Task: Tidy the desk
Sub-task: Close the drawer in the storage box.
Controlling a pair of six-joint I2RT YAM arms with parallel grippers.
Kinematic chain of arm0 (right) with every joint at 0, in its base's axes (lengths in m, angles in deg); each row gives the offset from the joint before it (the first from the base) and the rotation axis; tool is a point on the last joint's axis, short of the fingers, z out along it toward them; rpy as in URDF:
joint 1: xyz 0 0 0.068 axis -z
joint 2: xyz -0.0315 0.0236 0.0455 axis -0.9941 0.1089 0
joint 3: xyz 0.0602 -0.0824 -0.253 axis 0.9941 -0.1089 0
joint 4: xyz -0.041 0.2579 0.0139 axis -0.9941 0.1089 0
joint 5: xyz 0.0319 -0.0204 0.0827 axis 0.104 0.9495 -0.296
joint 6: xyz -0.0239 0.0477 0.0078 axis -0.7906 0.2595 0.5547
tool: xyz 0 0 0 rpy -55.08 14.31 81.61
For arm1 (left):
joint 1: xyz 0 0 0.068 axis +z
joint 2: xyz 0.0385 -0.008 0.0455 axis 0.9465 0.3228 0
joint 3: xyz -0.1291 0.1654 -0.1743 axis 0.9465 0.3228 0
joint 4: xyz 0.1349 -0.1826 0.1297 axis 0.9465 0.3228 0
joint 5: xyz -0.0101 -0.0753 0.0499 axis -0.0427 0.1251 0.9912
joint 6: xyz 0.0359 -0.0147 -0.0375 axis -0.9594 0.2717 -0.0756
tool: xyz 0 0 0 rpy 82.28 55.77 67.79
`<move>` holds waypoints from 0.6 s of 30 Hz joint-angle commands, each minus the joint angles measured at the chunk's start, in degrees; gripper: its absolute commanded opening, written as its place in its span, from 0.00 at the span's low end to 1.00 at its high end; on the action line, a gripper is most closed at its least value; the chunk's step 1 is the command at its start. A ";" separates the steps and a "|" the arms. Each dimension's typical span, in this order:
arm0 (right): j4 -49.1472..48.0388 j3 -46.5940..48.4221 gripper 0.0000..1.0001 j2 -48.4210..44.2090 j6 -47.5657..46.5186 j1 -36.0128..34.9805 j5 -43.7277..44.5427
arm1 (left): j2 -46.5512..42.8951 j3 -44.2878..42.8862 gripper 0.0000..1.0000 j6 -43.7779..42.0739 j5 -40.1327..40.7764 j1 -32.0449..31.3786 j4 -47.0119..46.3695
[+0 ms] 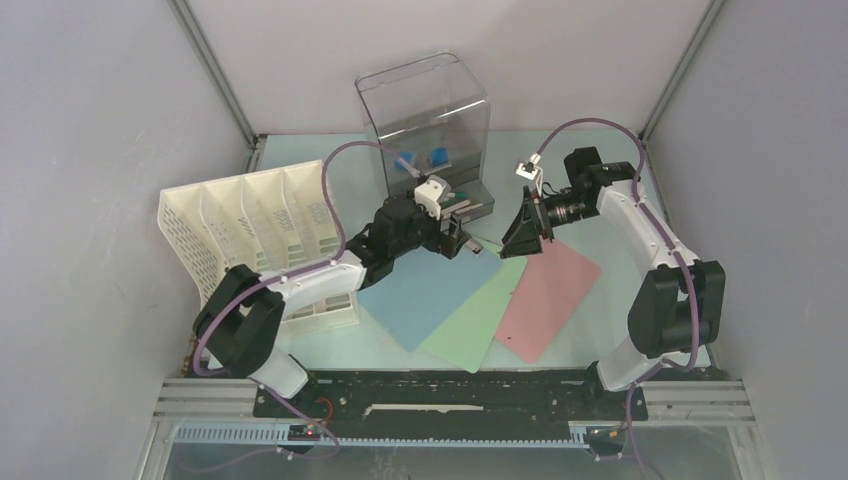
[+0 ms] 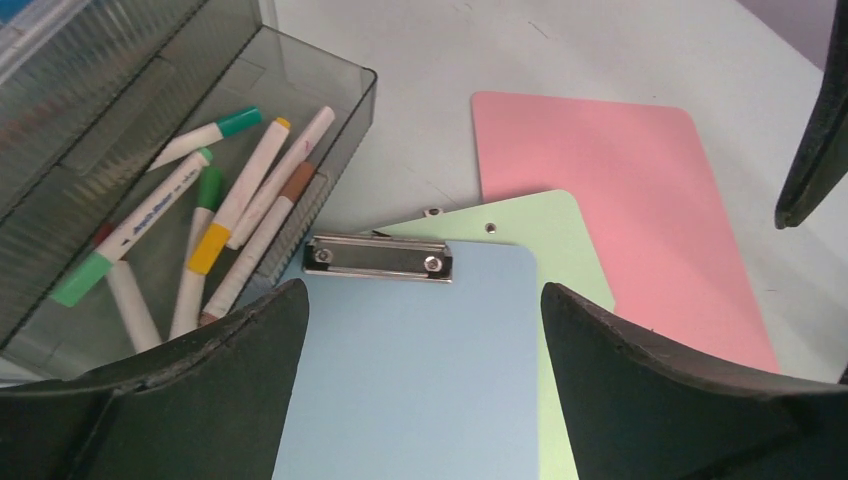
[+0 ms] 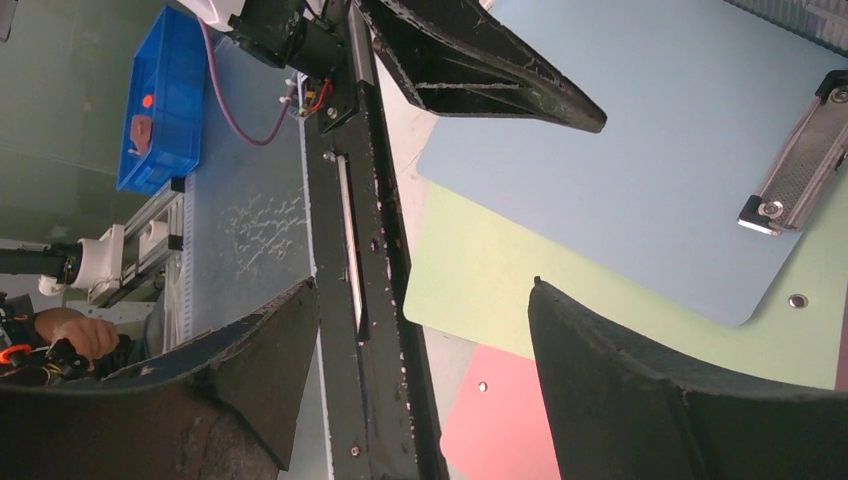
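Clipboards [image 1: 430, 290] fanned on desk [image 1: 580, 345]; rack [image 1: 250, 215] left; drawer box [image 1: 425, 110] behind, holding markers [image 2: 210, 245].

Plain grey back wall [image 1: 560, 50] up at twelve o'clock, left wall [image 1: 90, 120] at nine, right wall [image 1: 775, 120] at three, all matte, softly and evenly lit. Metal corner posts [image 1: 218, 75] slant in at eleven and one. Down at six, an aluminium frame [image 1: 700, 398]. Right wrist view: a blue bin [image 3: 165, 100] at ten o'clock.

Blue clipboard [image 1: 425, 290] covers most of green clipboard [image 1: 470, 312], green overlaps pink clipboard's [image 1: 550, 290] edge; all hide pt of desk [image 1: 600, 332].
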 commanded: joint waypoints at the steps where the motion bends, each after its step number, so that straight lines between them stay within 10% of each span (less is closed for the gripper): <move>1: 0.67 1.27 0.83 -1.36 -1.25 0.45 -1.21 | 1.79 -2.89 0.92 2.42 -3.73 0.43 -0.83; 18: 2.18 1.83 0.83 -0.73 -2.66 0.76 -1.59 | 11.75 -13.70 0.55 0.60 -4.94 1.01 10.91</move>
